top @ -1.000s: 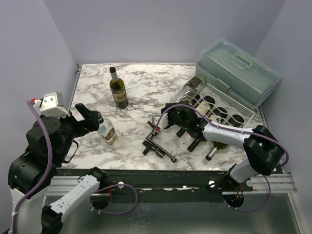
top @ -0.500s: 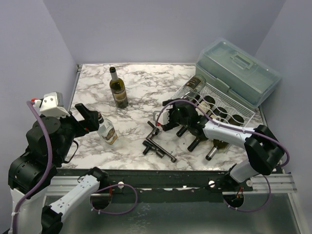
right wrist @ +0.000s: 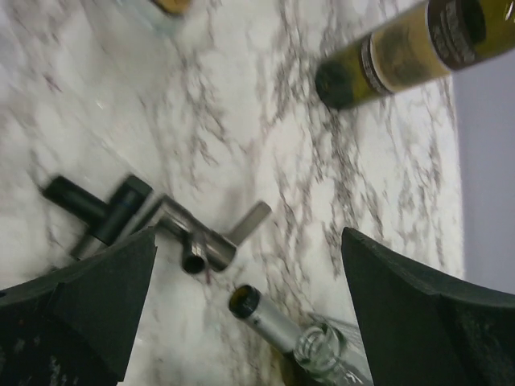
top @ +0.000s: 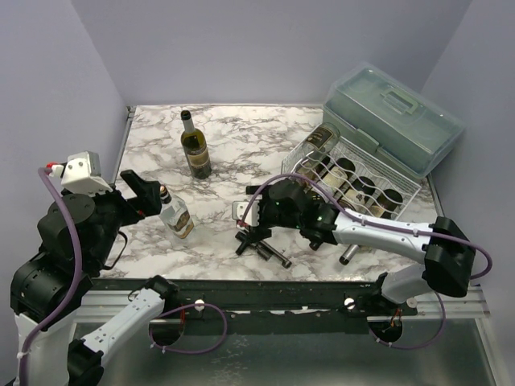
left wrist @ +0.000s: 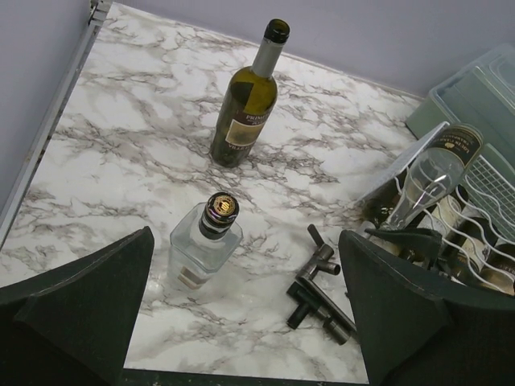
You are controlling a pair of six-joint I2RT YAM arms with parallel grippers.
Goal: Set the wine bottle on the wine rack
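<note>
- The wine bottle (top: 195, 151) stands upright on the far left part of the worktop (top: 241, 133). It is dark green glass with a paper label and a long neck, nothing touches it, and it is well apart from the wine rack (top: 400, 183) on the right.
- The left gripper (left wrist: 245, 240) hangs with its fingers spread wide and holds nothing. A small clear bottle (left wrist: 201, 245) stands just before it, between it and the wine bottle.
- The right gripper (right wrist: 249, 233) also has its fingers wide and empty, and it hovers over a dark metal tool (top: 261, 244) lying near the middle of the worktop.
- The rack already carries several bottles lying down, their necks pointing toward the near edge. Its right end looks taken, though the wires make that hard to confirm.
- A grey-green lidded box (top: 394, 121) sits just behind the rack.
- Handling, as a judgement:
  - The bottle is rigid and breakable, and likely heavy, though the dark glass hides how full it is.
  - Its smooth round wall will slip under a light squeeze, while the label should give the fingers better friction.
  - It is tall on a narrow base, so a sideways nudge could topple it.
- Best hold, as a judgement:
  - The fingers should go across the body at the label, near the middle of its weight, so that it does not swing when it is tipped flat for a cradle.
  - The neck fits the fingers easily but would let the heavy body pivot.
</note>
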